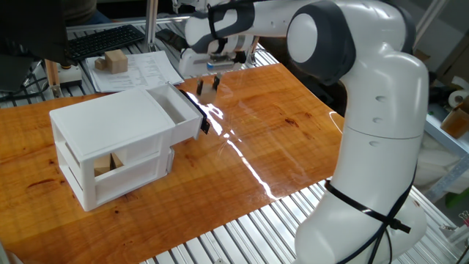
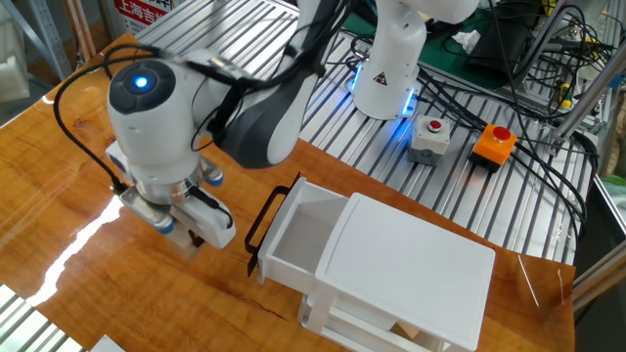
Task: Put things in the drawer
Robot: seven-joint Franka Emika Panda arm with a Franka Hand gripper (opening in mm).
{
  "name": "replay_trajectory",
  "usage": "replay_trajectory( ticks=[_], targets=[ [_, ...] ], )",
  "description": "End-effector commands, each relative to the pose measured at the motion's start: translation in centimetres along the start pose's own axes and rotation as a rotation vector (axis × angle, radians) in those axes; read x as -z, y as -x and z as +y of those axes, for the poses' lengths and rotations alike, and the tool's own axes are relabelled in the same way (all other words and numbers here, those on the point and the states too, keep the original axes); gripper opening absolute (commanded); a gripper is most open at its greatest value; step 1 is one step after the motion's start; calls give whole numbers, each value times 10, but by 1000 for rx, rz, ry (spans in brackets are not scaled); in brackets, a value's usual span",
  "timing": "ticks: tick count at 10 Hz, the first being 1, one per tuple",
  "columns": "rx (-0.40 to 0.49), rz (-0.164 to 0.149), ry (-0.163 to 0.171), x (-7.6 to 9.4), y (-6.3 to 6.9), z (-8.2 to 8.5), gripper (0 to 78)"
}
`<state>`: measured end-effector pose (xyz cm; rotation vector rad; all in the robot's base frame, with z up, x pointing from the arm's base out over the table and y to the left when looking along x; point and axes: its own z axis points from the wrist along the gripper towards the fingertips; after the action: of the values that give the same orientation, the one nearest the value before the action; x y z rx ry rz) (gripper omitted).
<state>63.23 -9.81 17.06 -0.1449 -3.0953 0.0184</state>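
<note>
The white cabinet (image 1: 110,125) stands at the table's left, and its upper drawer (image 1: 178,110) is pulled out, black handle (image 1: 203,117) facing right. From the other side the drawer (image 2: 293,262) looks empty inside. My gripper (image 1: 208,85) hangs a little above the table, just beyond the handle, with its dark fingers apart and a small pale block held between them. In the other fixed view the gripper (image 2: 199,238) is left of the handle (image 2: 262,220), mostly hidden under the wrist. A small pale wooden block (image 1: 115,61) lies on papers at the back left, far from the gripper.
A tan wooden block (image 1: 110,164) stands inside the cabinet's lower tier. A keyboard (image 1: 102,40) and papers (image 1: 143,70) lie behind the cabinet. The arm's base (image 2: 391,68), a button box (image 2: 430,137) and cables sit on the slatted metal surface beyond the wooden top.
</note>
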Motion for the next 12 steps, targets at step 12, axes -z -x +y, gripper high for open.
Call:
replay_trajectory(
  ticks=[12],
  targets=[
    [-125,79,-28,77,-42,29,13]
  ],
)
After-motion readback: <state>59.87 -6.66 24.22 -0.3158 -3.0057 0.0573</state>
